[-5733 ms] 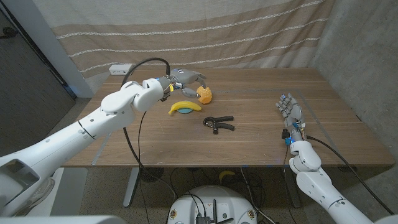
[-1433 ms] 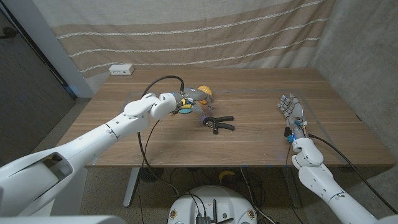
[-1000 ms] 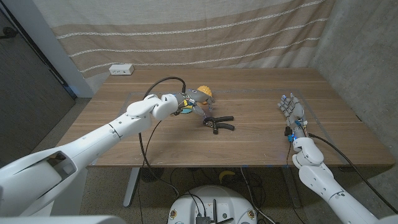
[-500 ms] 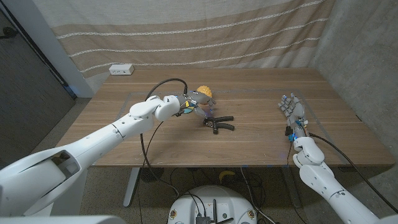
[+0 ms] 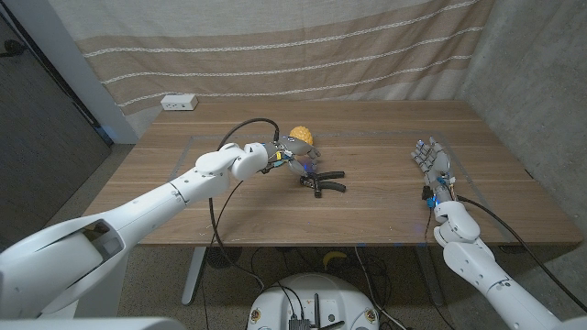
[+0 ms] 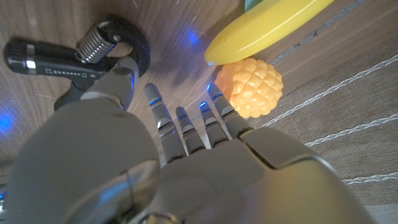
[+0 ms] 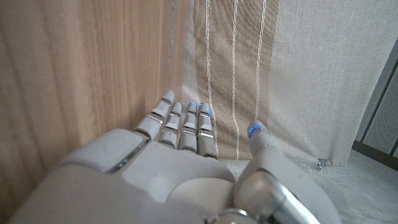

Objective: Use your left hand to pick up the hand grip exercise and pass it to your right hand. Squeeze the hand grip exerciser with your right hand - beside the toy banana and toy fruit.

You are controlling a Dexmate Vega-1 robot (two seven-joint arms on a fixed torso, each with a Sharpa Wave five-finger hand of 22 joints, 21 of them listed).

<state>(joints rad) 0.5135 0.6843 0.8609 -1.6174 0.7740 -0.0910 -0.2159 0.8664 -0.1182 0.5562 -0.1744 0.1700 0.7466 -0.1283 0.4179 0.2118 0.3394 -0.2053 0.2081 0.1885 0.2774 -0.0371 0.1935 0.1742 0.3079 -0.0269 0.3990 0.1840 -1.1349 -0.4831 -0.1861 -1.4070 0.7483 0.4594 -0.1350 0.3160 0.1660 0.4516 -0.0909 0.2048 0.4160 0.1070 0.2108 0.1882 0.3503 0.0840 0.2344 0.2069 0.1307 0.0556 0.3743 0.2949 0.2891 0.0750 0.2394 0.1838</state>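
Left hand (image 5: 298, 158) spread over hand grip exerciser (image 5: 322, 181) — right hand (image 5: 433, 163) upright, apart

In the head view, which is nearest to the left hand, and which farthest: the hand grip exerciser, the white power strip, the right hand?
1. Hand grip exerciser, just beside the left hand.
2. White power strip, at the table's far left edge.
3. Right hand, near the table's right side.

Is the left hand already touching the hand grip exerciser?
Cannot tell. In the left wrist view, the left hand hovers over the hand grip exerciser, its thumb overlapping the coil, but neither contact nor a gap shows plainly.
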